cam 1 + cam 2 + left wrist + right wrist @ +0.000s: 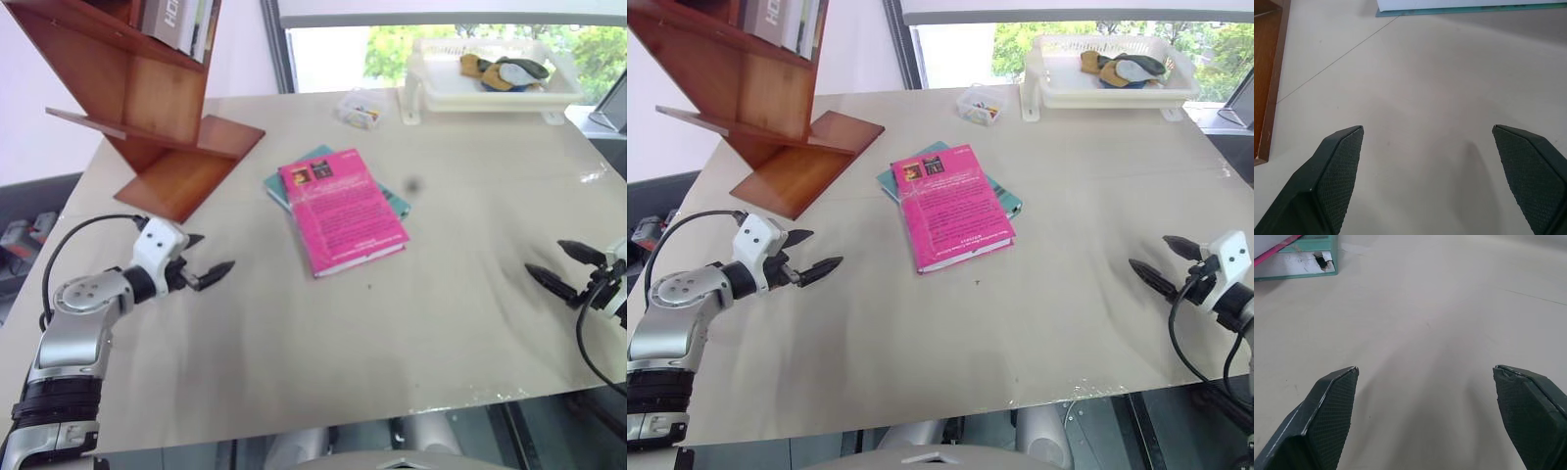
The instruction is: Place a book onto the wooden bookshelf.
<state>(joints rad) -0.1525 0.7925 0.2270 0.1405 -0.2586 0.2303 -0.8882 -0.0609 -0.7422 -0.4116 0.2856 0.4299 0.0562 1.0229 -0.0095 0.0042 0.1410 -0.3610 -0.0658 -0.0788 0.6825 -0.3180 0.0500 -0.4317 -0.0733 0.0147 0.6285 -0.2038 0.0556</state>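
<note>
The bright pink book (343, 210) lies flat in the middle of the table on top of a thinner teal book (397, 203). At the far left stands the reddish-brown wooden bookshelf (147, 108) with tilted boards, upright books in its upper slot. My left gripper (201, 258) hovers over the table's left side, open and empty, pointing toward the books, well short of them. My right gripper (563, 266) is at the right edge, also open and empty, pointing inward. The left wrist view shows bare table between the fingers (1337, 171) and the teal book's edge (1464, 9) far ahead.
A white plastic tray (490, 93) with small items stands at the back right by the window. A small clear box (361, 108) sits behind the books. The table's front edge (392, 416) is well below the grippers.
</note>
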